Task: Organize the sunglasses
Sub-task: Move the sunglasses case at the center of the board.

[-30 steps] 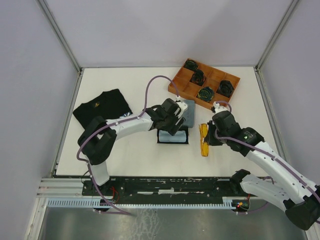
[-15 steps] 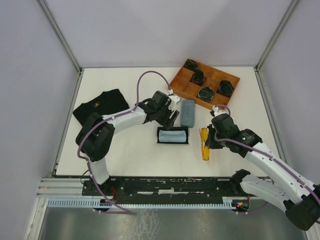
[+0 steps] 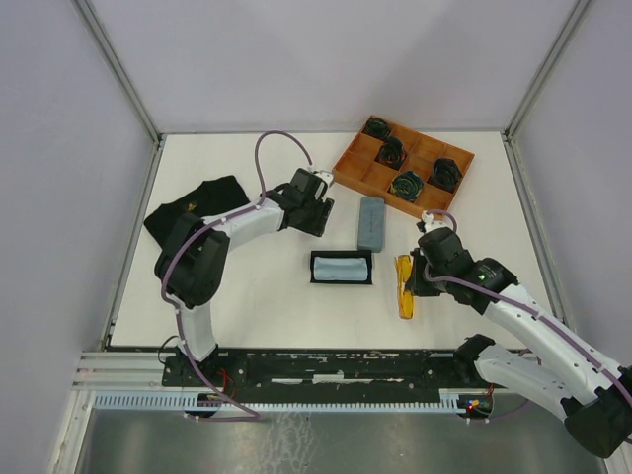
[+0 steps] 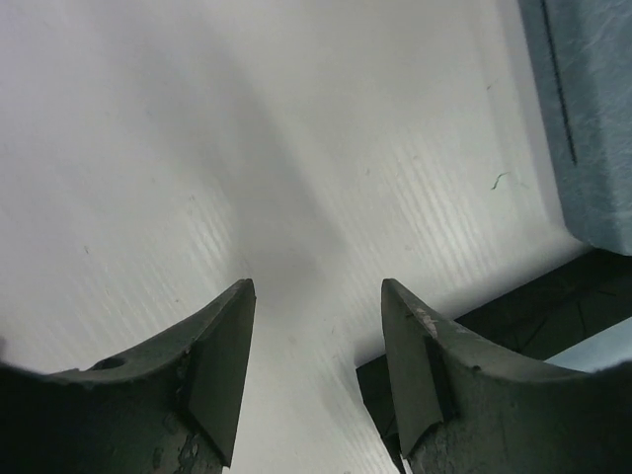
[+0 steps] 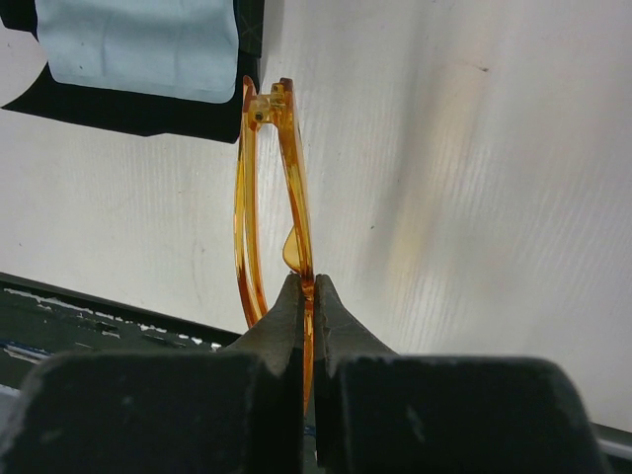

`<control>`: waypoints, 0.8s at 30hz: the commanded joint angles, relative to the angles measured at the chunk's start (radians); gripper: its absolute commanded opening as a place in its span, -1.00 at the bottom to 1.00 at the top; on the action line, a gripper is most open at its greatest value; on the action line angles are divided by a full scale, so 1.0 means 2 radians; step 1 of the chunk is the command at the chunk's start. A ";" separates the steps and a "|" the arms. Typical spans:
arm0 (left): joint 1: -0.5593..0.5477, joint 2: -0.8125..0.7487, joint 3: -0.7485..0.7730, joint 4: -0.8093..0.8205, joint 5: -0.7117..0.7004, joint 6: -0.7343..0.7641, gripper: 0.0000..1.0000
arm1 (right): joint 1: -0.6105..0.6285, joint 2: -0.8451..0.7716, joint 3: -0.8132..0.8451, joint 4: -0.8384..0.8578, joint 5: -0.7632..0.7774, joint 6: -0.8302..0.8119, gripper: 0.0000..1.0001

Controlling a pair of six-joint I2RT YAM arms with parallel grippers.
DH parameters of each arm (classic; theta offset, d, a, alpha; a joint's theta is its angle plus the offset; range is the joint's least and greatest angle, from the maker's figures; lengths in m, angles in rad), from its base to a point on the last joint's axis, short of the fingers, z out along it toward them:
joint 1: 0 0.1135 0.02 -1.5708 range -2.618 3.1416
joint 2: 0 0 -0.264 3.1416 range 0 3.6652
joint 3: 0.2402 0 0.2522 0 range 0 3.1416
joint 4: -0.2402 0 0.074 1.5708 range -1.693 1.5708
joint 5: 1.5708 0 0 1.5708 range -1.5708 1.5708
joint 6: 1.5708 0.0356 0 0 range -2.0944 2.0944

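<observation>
The orange-yellow sunglasses (image 3: 403, 286) are folded and held just right of the open black case (image 3: 342, 268), which has a light blue cloth (image 3: 341, 267) in it. My right gripper (image 3: 415, 278) is shut on their frame; the right wrist view shows the frame (image 5: 288, 168) pinched between the fingers (image 5: 286, 316), with the black case (image 5: 148, 109) beyond. My left gripper (image 3: 321, 219) is open and empty over bare table, left of the closed grey-blue case (image 3: 370, 223). Its fingers (image 4: 222, 365) frame the white table. The red sunglasses are out of view.
A wooden tray (image 3: 357, 176) with dark rolled items in its compartments stands at the back right. A black folded garment (image 3: 202, 207) lies at the left. The grey-blue case's edge (image 4: 592, 118) shows at the right of the left wrist view.
My left gripper has drawn back from above the black case to the left, off the cases. My right gripper has moved slightly nearer with the orange-yellow sunglasses.
</observation>
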 commanded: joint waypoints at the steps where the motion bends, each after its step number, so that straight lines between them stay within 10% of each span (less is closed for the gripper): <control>1: -0.003 0.008 0.019 -0.032 -0.031 -0.022 0.22 | -0.001 -0.008 -0.001 0.021 0.005 0.007 -1.00; 24: -0.038 0.017 0.008 -0.108 -0.055 -0.008 0.16 | -0.001 -0.010 -0.007 0.029 -0.010 0.008 -1.00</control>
